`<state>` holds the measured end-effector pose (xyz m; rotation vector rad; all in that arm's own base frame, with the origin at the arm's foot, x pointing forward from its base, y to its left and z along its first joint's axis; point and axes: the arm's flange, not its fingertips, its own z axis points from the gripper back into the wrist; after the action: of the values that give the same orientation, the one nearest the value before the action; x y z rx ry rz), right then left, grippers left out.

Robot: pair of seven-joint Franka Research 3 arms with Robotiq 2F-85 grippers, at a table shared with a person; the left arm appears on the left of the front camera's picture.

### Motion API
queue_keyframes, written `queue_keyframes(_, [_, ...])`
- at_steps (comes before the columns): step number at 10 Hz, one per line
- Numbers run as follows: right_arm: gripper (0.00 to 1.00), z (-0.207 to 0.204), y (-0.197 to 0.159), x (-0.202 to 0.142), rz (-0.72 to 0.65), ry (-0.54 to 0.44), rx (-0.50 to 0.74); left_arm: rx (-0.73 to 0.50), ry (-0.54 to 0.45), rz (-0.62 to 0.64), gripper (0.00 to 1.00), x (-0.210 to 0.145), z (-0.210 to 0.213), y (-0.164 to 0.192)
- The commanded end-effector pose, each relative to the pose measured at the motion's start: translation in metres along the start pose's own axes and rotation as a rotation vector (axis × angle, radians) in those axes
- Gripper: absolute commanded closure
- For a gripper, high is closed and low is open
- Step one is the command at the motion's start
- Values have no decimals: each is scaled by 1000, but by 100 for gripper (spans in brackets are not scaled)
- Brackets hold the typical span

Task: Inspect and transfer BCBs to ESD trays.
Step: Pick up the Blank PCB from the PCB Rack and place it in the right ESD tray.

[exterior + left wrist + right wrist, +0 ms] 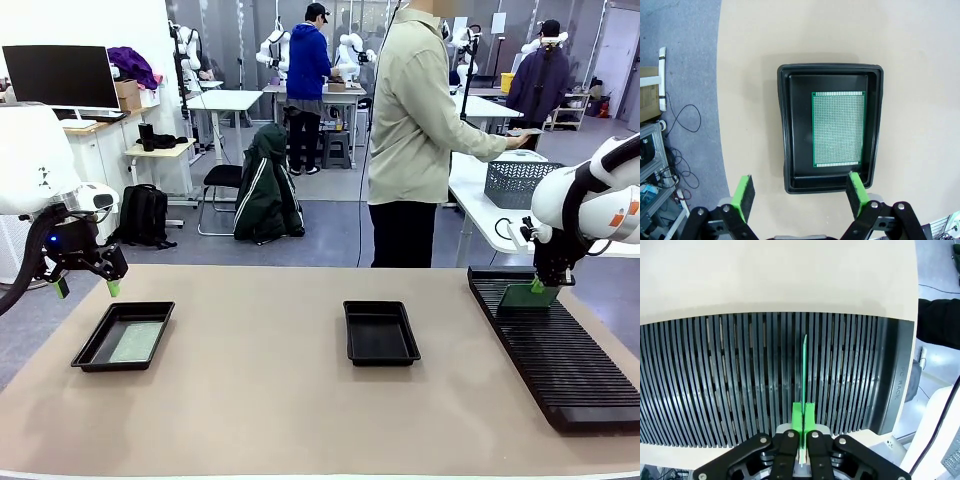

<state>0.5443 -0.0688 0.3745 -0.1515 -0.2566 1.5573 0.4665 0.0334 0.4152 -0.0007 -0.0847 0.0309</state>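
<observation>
Far left: left gripper (88, 288), jaws spread wide, nothing between them, above the left ESD tray (781, 125). In that tray, 1 BCB (838, 129) flat on the floor, nearer one long wall, just apart from the rim. Centre of the table (260, 400): second ESD tray (382, 362), bare floor, no board. Right: right gripper (803, 415) pinched tight on the top edge of 1 upright BCB (804, 365), edge-on over the slots of the ribbed black rack (575, 380).

Likely step in hand: drawing this board out of the rack for inspection and transfer to the middle tray. To do it well: pull straight up along the slot, no twist, no sideways lean, so as not to jam the thin board against the ribs. Keep the pinch on the board's margin. Clear the rib tops fully before swinging towards the tray. Lay flat, low, inside the rim.

Hard to make out: seating of the lower edge, in a slot or free of it. Any defects on the board face, seen too small in the front view. Near end of the rack cut off at the picture's edge. Person (415, 130) beyond the table, turned aside towards another table.
</observation>
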Motion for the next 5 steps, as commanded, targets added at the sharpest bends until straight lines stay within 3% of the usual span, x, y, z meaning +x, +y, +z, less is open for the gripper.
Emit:
queue_keyframes(1, [100,7,9,1,-14,-4,37,-7,-9,-1,3,-1,-2,0])
queue_keyframes(5, [100,63,24,2,2,-11,39,-7,-9,-1,3,-1,-2,0])
